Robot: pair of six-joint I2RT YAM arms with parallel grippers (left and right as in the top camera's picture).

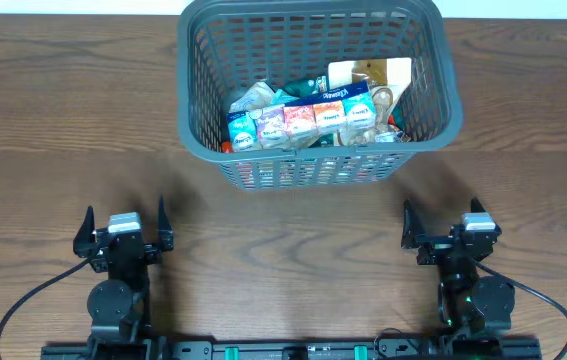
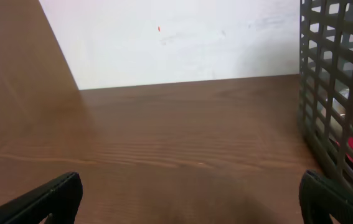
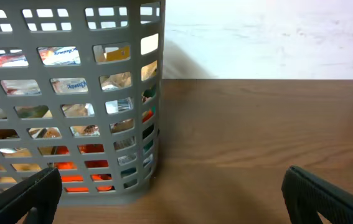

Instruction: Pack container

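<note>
The container (image 1: 191, 110), a large dark grey basket with lattice walls, stands at the far middle of the wooden table. Several snack packs (image 1: 303, 115) lie inside it. Its wall shows at the right edge of the left wrist view (image 2: 338, 93) and on the left of the right wrist view (image 3: 70, 37), with packs visible through the slots. My left gripper (image 1: 123, 225) is open and empty near the front left, also seen in its wrist view (image 2: 188, 199). My right gripper (image 1: 448, 222) is open and empty near the front right, also seen in its wrist view (image 3: 170, 196).
The wooden table (image 1: 63, 130) stretches bare to the left and right of the basket. A white wall (image 2: 182, 37) stands behind the table's far edge. Black cables (image 1: 23, 305) run from both arm bases at the front edge.
</note>
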